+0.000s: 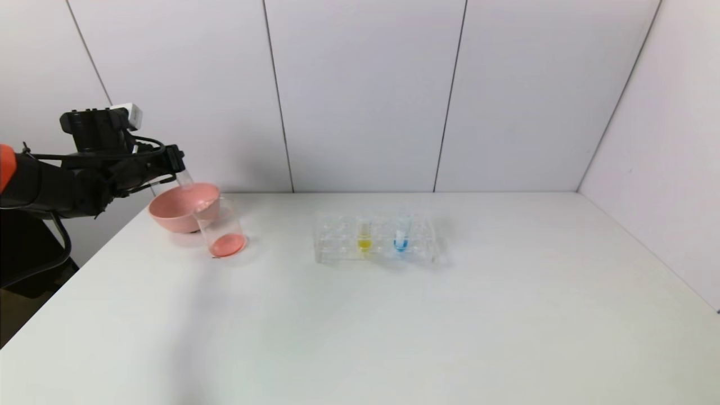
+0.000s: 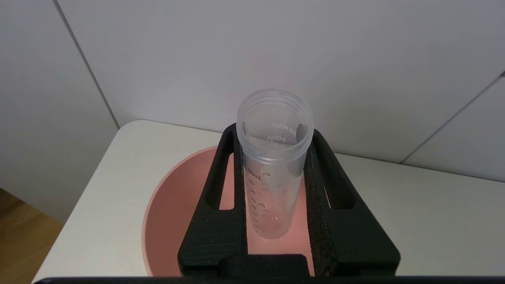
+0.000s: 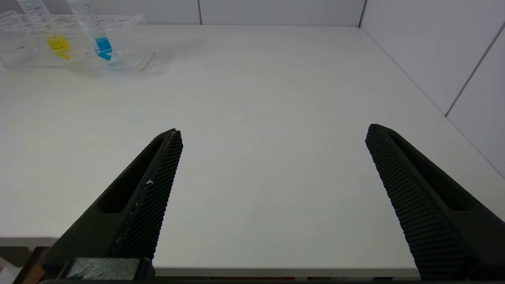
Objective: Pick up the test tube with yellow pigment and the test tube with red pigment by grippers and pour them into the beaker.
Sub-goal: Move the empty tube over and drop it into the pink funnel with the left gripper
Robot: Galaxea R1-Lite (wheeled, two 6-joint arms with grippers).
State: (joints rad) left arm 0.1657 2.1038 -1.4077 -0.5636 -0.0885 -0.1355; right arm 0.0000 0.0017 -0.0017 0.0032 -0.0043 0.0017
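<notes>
Red-pigment test tube (image 2: 274, 165), now looking empty, sits clenched between the left gripper (image 2: 272, 138) fingers above the pink bowl (image 1: 174, 211), probably so that it can be dropped there as spent. Beside the bowl the beaker (image 1: 221, 229) holds reddish liquid at its bottom. Across the table (image 1: 394, 315), the yellow-pigment test tube (image 1: 364, 235) stands upright in the clear rack (image 1: 337, 242) next to a blue tube (image 1: 400, 236), awaiting its turn. The right gripper (image 3: 272, 136) waits low near the table's front edge, fingers spread wide and grasping nothing
</notes>
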